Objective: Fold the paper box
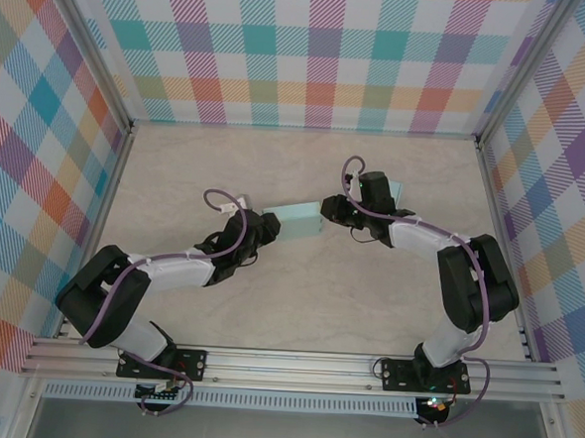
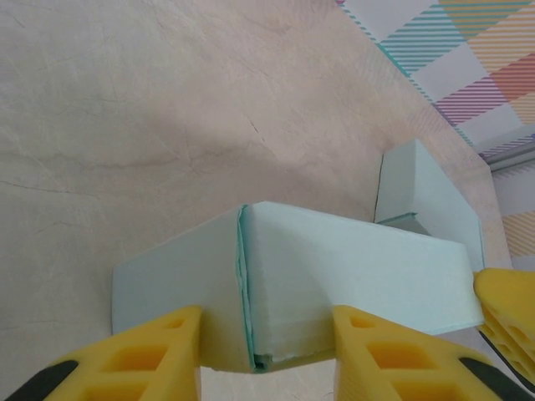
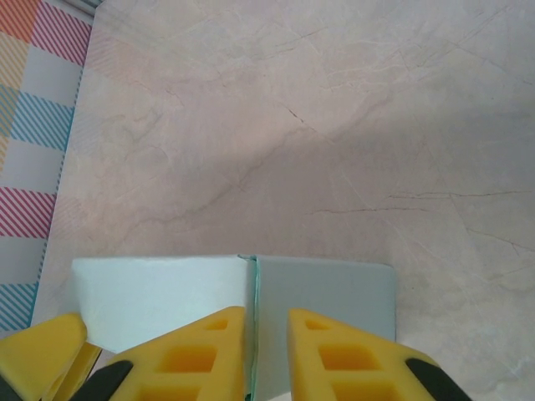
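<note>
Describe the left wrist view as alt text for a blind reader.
A pale blue-green paper box, partly folded, its corner seam toward the camera, lies between the two yellow fingers of the left gripper, against a beige marbled table. Another yellow finger shows at the right edge, a plaid wall top right.

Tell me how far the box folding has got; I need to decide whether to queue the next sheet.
Done: the paper box already has creased walls meeting at a raised corner. In hand: the left gripper straddles that corner, and the right gripper looks pinched on a wall seam. To do: the far piece is a separate box, so only letting go of this one plainly remains.
</note>
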Tool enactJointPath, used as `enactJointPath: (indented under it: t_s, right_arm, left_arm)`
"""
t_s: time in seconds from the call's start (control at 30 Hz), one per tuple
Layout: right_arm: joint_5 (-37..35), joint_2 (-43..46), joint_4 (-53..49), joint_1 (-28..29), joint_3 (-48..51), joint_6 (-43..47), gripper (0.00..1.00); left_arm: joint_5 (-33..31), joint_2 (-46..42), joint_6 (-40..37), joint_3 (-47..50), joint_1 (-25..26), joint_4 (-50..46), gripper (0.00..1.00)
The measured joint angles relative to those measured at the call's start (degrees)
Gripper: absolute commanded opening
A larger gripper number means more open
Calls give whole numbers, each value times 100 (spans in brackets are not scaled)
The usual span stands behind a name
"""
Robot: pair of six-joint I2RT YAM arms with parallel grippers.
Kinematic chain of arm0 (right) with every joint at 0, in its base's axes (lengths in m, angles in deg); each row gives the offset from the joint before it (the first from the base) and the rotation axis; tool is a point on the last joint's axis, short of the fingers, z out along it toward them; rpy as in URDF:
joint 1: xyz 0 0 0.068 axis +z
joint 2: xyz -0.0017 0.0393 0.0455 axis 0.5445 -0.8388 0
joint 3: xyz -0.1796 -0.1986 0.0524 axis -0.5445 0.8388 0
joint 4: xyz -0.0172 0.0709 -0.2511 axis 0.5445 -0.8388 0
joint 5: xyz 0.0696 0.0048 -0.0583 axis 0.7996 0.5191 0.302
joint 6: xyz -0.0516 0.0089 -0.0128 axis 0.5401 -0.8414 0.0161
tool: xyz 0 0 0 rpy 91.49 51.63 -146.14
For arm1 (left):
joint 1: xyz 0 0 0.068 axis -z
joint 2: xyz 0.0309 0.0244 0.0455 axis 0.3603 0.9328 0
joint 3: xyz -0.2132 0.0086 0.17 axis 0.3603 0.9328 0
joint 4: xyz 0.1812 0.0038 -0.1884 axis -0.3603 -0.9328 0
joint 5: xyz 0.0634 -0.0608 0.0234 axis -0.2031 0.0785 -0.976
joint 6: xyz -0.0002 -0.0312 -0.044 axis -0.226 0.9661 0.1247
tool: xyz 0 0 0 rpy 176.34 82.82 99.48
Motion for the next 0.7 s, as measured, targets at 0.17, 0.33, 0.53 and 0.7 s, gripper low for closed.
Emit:
enactJointPath:
  t_s: [0.17,0.33,0.53,0.7]
  right_arm:
    - [2,-37,-33,7,-59,-15,15]
    - [2,-42,-72,7,-87,-17,15]
    - [2,-42,-157,7,-136,2,15]
    - [2,-35,-321,7,-212,24,16]
  left_arm:
    - [-2,-4,72,63,-7,105,26]
    - [-4,-37,197,122,-17,157,18]
    - [-7,-76,304,136,-26,151,18]
    - [-4,-216,295,133,-44,-17,19]
